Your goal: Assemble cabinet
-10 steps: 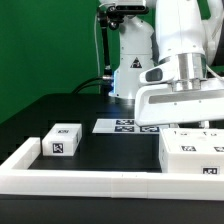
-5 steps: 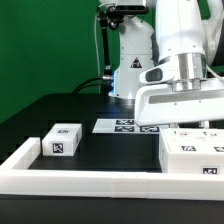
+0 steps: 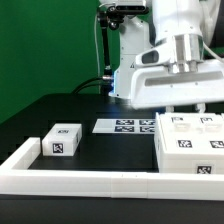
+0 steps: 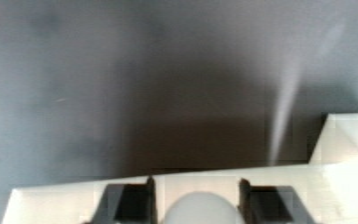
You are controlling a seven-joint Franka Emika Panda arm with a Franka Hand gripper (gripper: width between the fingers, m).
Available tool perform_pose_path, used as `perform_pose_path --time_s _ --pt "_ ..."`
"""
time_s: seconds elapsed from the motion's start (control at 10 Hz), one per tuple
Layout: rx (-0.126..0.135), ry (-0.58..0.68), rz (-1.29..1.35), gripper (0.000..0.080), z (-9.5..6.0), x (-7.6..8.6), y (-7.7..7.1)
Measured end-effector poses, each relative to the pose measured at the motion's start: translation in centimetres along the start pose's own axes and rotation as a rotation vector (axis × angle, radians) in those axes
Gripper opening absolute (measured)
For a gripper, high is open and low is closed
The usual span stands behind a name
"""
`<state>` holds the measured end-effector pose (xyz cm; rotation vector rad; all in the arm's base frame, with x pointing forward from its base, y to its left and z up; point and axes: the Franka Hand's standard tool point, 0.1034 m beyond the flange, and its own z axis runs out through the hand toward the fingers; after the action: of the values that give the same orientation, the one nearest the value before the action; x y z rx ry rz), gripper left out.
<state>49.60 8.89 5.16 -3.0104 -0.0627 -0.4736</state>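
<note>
Fingers of mine are closed partway, pinching a rounded white part of the cabinet between them. That cabinet is at the exterior view's right, just behind the low white rail. A small tagged box lies well apart on the black desk.

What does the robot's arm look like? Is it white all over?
Mostly, yes. The arm is shiny white, made of smooth rounded sections with dark lines where they join. The gripper has a wide, boxy white body with thin dark seams. A thin black cable loops beside the base.
</note>
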Motion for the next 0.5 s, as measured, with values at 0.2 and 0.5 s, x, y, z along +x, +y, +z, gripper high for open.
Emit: perform_pose_path --time_s 0.2,0.5 --pt "0.02 -0.057 0.007 0.0215 -4.0 1.6 -0.7" --pt "0.015 -0.059 0.004 0.0215 -3.0 0.7 -0.4"
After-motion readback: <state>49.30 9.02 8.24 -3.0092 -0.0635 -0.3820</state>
